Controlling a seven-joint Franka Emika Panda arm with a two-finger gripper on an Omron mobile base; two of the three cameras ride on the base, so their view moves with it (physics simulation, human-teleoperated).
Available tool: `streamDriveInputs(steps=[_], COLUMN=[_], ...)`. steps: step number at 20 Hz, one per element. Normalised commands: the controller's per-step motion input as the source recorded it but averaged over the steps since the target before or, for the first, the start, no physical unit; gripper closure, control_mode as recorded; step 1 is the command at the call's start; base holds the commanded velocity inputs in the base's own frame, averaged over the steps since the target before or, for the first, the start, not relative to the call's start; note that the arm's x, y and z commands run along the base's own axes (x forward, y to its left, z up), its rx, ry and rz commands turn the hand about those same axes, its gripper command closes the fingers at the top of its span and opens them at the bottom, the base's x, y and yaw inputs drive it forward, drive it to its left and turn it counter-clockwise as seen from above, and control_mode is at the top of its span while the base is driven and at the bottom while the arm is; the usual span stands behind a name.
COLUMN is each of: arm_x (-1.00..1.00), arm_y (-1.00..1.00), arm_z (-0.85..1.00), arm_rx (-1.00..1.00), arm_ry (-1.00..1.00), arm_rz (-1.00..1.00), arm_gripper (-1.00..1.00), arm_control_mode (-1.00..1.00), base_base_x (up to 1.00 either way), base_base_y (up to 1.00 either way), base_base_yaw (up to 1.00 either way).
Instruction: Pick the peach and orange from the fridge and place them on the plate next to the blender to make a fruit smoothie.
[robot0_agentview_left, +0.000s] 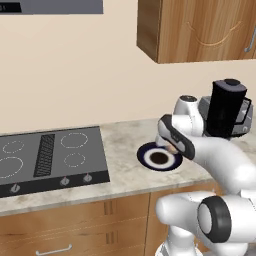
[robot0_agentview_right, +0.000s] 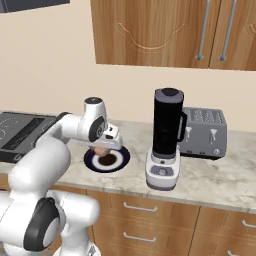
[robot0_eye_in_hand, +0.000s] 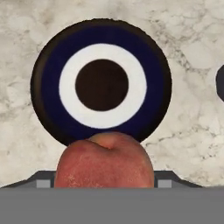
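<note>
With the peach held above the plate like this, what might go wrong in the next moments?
1. In the hand view the peach sits over the near rim of the plate, not its centre. Released here, it may land on the edge and roll onto the counter.
2. The plate looks flat, with little lip, so a round fruit dropped from this height could roll off.
3. The blender stands close beside the plate; a wide swing of the arm afterwards might knock it.

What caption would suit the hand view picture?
Peach held in the gripper, poised above the bare blue-and-white plate on the marble counter.
</note>
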Motion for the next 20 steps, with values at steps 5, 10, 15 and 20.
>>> streamDriveInputs(steps=[5,10,15,20], arm_x=[0.67,0.73,0.23,-0.08], arm_y=[0.01,0.01,0.02,0.3], arm_z=[-0.66,-0.58,-0.13,0.21], arm_rx=[0.0,0.0,0.0,0.0], arm_ry=[0.0,0.0,-0.06,-0.04], arm_rz=[0.0,0.0,0.0,-0.03], arm_gripper=[1.0,-1.0,-1.0,-1.0], arm_control_mode=[-1.0,-1.0,-1.0,-1.0], base_base_x=[0.0,0.0,0.0,0.0], base_base_y=[0.0,0.0,0.0,0.0], base_base_yaw=[0.0,0.0,0.0,0.0])
